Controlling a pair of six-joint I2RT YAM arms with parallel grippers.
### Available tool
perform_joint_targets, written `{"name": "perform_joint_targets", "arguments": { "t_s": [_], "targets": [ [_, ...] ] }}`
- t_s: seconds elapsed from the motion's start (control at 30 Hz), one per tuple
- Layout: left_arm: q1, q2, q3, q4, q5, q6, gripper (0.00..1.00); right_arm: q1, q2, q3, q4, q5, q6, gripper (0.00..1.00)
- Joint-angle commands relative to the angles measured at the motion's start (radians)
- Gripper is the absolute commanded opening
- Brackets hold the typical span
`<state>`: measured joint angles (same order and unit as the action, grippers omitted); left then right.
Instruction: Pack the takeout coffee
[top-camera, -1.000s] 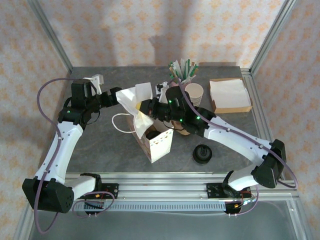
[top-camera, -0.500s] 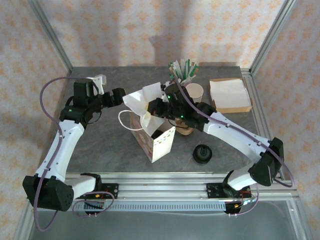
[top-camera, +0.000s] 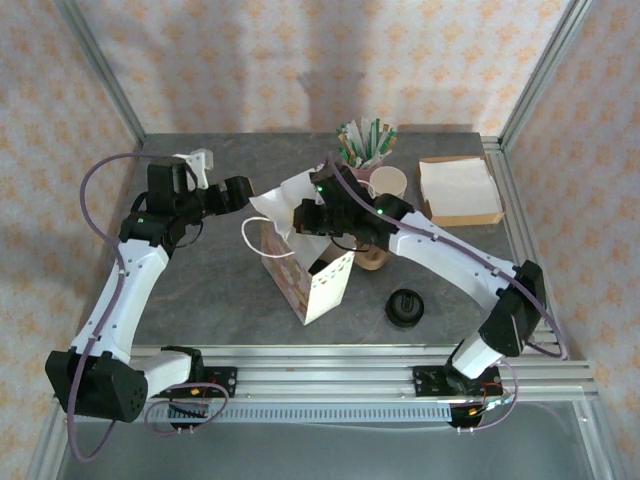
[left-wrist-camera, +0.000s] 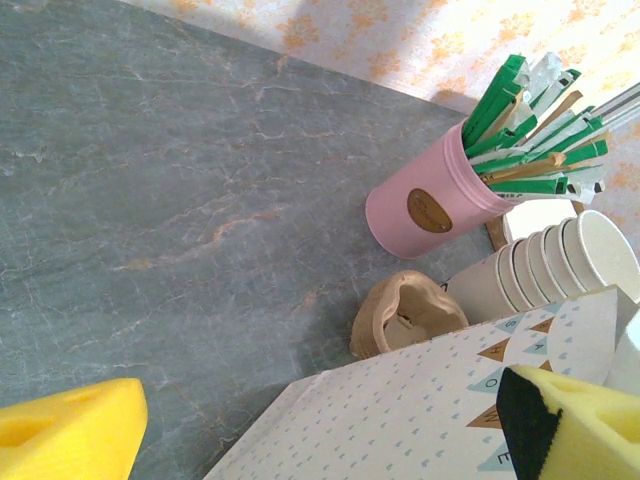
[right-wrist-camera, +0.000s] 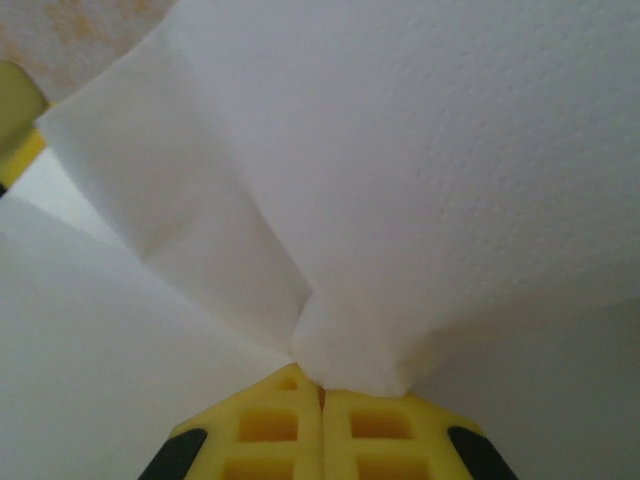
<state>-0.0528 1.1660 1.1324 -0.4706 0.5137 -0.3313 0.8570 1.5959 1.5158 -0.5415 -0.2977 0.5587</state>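
Currently pinching a white napkin (right-wrist-camera: 400, 150) between the fully closed fingers of the right gripper (right-wrist-camera: 321, 400), at the top of the patterned paper bag (top-camera: 322, 285). Holding the left gripper (top-camera: 243, 193) spread wide beside the bag's wall, gripping nothing. Leaving the takeout coffee (top-camera: 404, 306) standing inside the bag, below the right gripper.

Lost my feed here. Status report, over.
Left gripper open beside paper bag. Right gripper shut on white napkin over the bag. Takeout coffee already in the bag.
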Motion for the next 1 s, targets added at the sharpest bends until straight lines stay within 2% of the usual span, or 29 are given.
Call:
{"name": "perform_joint_targets", "arguments": {
  "t_s": [0.0,0.43,0.9,0.97],
  "targets": [
    [-0.009,0.006,0.038,-0.019,0.006,0.024,0.92,0.014,0.037,0.067,-0.088,0.058,-0.065,0.00],
    [-0.011,0.014,0.044,-0.024,0.029,0.019,0.92,0.053,0.187,0.201,-0.231,0.139,-0.180,0.00],
    [-0.013,0.017,0.045,-0.026,0.023,0.020,0.92,0.060,0.270,0.204,-0.186,0.180,-0.222,0.00],
    [-0.013,0.017,0.045,-0.027,0.022,0.021,0.92,0.060,0.272,0.204,-0.178,0.182,-0.224,0.03]
  ]
}}
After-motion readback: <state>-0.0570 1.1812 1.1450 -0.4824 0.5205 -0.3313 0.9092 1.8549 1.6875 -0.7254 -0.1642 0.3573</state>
